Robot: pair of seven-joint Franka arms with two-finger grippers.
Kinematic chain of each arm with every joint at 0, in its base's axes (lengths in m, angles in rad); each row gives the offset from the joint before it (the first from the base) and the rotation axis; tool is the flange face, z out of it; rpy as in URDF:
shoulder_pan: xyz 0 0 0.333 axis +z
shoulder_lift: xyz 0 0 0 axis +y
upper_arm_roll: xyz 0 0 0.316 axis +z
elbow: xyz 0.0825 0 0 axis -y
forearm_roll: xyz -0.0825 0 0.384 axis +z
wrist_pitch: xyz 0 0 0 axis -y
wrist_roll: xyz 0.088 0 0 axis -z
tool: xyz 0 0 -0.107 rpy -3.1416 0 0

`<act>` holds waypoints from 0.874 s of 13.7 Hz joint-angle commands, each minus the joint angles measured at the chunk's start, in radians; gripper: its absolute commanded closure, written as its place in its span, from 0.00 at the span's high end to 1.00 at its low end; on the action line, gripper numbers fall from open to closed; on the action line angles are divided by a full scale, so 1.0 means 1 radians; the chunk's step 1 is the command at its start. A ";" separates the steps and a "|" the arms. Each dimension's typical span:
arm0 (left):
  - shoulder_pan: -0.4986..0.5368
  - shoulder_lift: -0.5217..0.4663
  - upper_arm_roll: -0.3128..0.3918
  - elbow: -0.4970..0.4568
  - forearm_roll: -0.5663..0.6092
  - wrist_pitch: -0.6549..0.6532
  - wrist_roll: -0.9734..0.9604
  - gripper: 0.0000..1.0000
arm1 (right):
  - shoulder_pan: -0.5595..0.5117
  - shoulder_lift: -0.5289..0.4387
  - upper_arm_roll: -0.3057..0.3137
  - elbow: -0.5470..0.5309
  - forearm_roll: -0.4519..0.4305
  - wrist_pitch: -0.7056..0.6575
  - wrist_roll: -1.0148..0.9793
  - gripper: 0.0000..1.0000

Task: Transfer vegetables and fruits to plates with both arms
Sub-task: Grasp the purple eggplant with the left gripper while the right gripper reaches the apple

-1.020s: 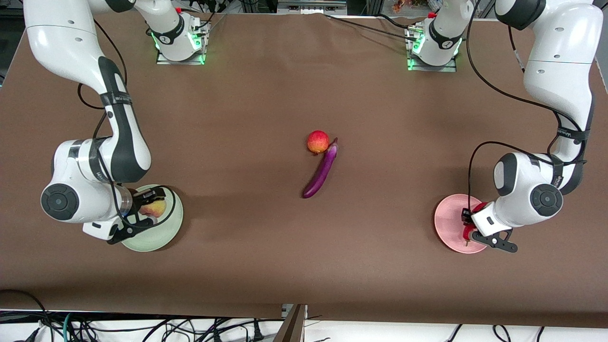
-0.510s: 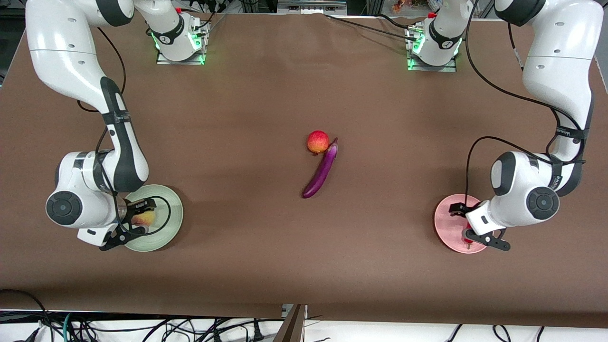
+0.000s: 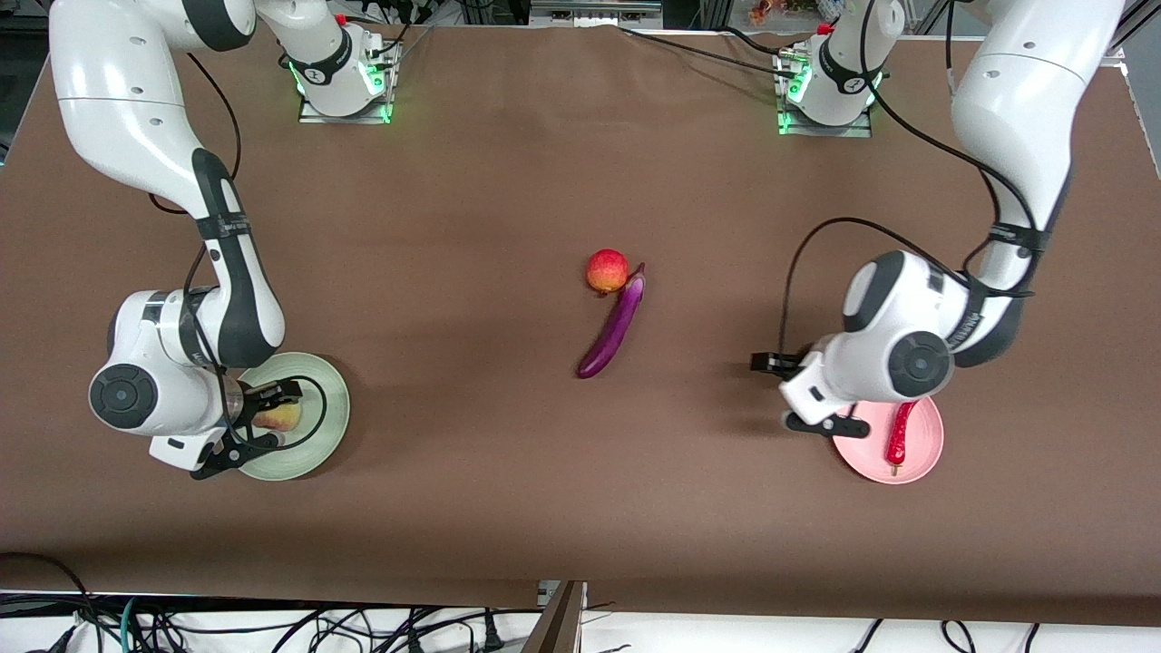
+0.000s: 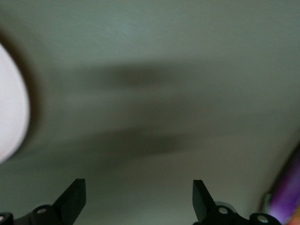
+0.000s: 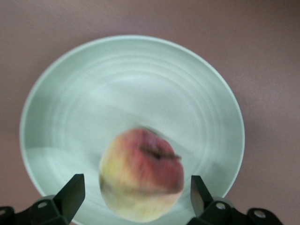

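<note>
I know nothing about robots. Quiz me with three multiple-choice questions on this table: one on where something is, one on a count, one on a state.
1. Where does the chili pepper lie?
A. on the pink plate
B. on the green plate
C. beside the eggplant

2. How many items lie on the bare table?
A. none
B. two
C. four

3. How is the right claw over the peach?
A. shut on it
B. open
C. hidden

Answers: 1 A, the red pepper rests on pink. 2 B, only the apple and eggplant. 3 B, its fingers stand clear either side.
</note>
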 commanded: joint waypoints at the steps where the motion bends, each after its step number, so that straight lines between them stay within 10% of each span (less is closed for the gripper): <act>1: -0.051 0.022 -0.009 -0.001 -0.035 0.026 -0.075 1.00 | 0.000 -0.038 0.028 0.019 0.050 -0.073 0.001 0.99; 7: -0.241 0.068 -0.003 -0.003 -0.052 0.141 -0.320 1.00 | 0.007 -0.038 0.086 0.016 0.297 -0.189 0.205 0.99; 12: -0.348 0.112 0.032 0.005 -0.046 0.203 -0.446 1.00 | 0.063 -0.038 0.155 0.015 0.311 -0.175 0.406 0.99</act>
